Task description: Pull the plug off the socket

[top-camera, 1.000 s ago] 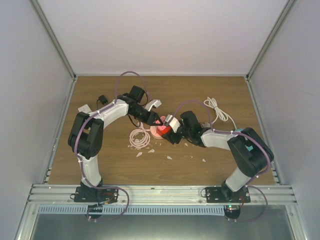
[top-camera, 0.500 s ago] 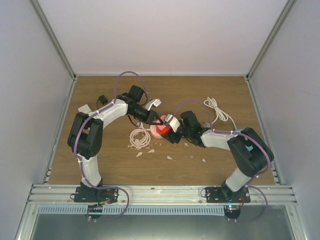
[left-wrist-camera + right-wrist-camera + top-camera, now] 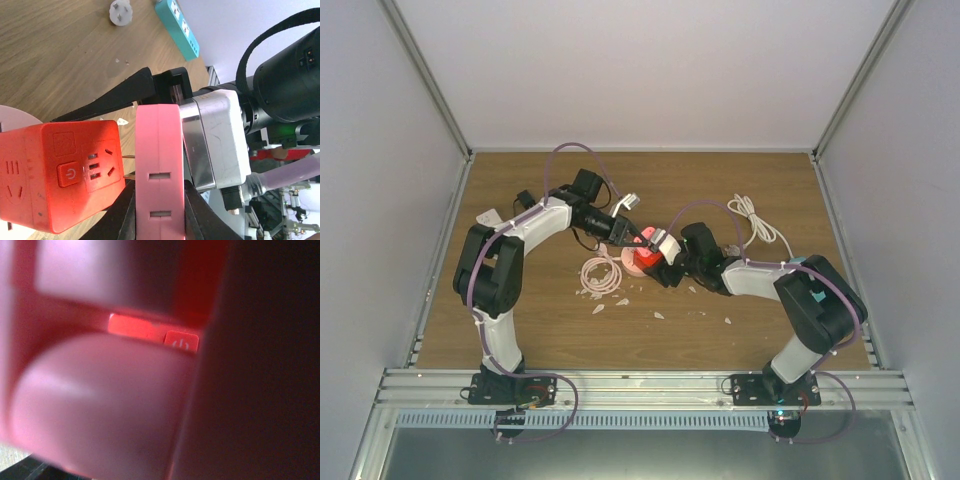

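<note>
A red cube socket (image 3: 60,180) with a power button fills the lower left of the left wrist view. A flat pink plug (image 3: 159,150) stands beside it, and its metal prongs (image 3: 129,167) show in a narrow gap between the two. My left gripper (image 3: 159,215) is shut on the plug's two sides. My right gripper (image 3: 658,262) is shut on the socket, with its black fingers (image 3: 125,95) around the cube. In the top view the socket (image 3: 642,260) sits mid-table between both grippers. The right wrist view shows only a blurred red surface (image 3: 150,327) and part of the power button.
A pink cord lies coiled (image 3: 600,275) left of the socket. A white cable (image 3: 757,222) lies at the back right. A teal power strip (image 3: 182,27) and a white adapter (image 3: 120,11) lie near the right arm. Small white scraps (image 3: 660,315) lie in front. A black adapter (image 3: 525,199) is at the far left.
My left wrist has rolled and risen slightly with the plug. More of the red socket shows between the grippers. The right arm has stayed put.
</note>
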You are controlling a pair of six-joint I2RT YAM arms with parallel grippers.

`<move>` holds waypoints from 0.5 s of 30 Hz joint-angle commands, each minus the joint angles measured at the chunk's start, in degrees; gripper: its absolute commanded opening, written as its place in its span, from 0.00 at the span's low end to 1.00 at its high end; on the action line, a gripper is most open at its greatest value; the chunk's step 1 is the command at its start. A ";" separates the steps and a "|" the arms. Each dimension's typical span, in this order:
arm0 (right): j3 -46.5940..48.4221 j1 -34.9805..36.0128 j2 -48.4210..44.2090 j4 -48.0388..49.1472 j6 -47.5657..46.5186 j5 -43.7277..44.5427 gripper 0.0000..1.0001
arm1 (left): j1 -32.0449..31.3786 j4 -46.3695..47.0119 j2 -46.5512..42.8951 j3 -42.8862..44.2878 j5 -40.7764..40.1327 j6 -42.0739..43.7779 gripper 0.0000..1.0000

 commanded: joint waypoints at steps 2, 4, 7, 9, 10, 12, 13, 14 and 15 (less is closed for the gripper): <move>-0.45 0.24 0.69 0.90 -0.54 1.51 0.50 | -0.05 2.10 -1.54 -0.41 5.70 -0.61 0.00; -0.50 0.28 0.60 0.94 -0.55 1.47 0.51 | 0.24 1.81 -1.55 -0.46 5.22 -0.29 0.00; 0.09 0.24 0.58 0.20 -0.48 0.80 0.57 | 0.97 1.50 -1.76 -0.74 4.19 0.02 0.00; 1.21 0.24 0.39 -1.27 -0.36 -0.37 0.65 | 1.62 1.00 -1.94 -0.76 3.35 0.76 0.00; 1.70 0.26 0.21 -2.05 -0.34 -0.91 0.69 | 1.94 0.72 -2.06 -0.83 3.03 1.03 0.00; 2.57 0.23 -0.49 -3.24 -0.80 -1.76 0.76 | 2.81 0.53 -2.31 -0.89 2.70 1.17 0.00; 2.97 0.26 -0.73 -3.89 -0.95 -2.06 0.80 | 3.17 0.17 -2.46 -0.73 2.67 1.91 0.00; 3.51 0.26 -0.84 -4.64 -1.24 -2.87 0.83 | 3.51 -0.20 -2.62 -0.56 2.63 3.25 0.00; 4.07 0.24 -0.99 -5.41 -1.63 -3.67 0.87 | 3.82 -0.80 -2.80 -0.42 2.59 4.39 0.00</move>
